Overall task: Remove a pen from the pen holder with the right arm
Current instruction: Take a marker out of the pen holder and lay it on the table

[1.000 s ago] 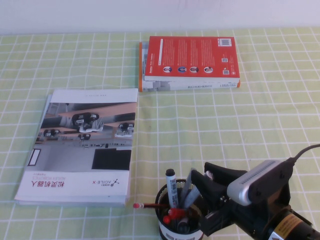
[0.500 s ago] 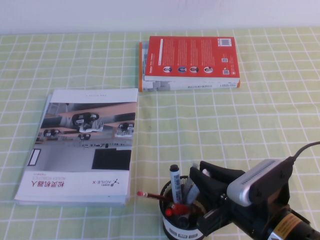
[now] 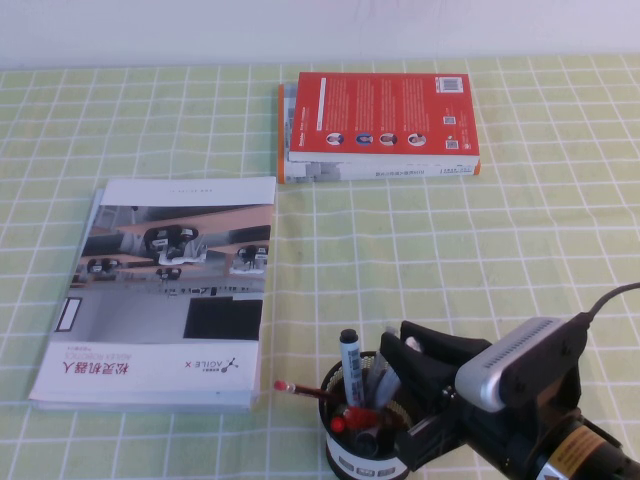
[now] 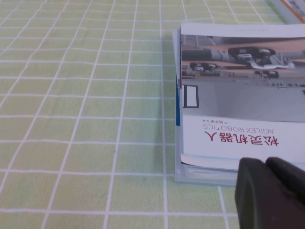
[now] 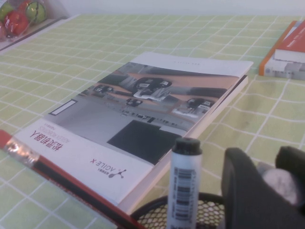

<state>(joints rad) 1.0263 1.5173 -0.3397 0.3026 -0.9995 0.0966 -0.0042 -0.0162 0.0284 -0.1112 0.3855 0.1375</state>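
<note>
A black mesh pen holder stands at the table's near edge, right of centre. In it are a white marker with a black cap, a red pencil leaning out to the left, and a grey pen. My right gripper reaches over the holder's right side, its black fingers shut on the top of the grey pen. The marker stands free beside the right gripper. My left gripper hangs shut and empty short of the near edge of the magazine.
A large magazine lies flat to the left of the holder. A stack of books with a red cover lies at the back. Fruit sits far off past the table's left edge.
My right gripper's fingers have closed in on the grey pen. The holder and its pens shifted slightly to the right. Nothing has moved in the last half second.
</note>
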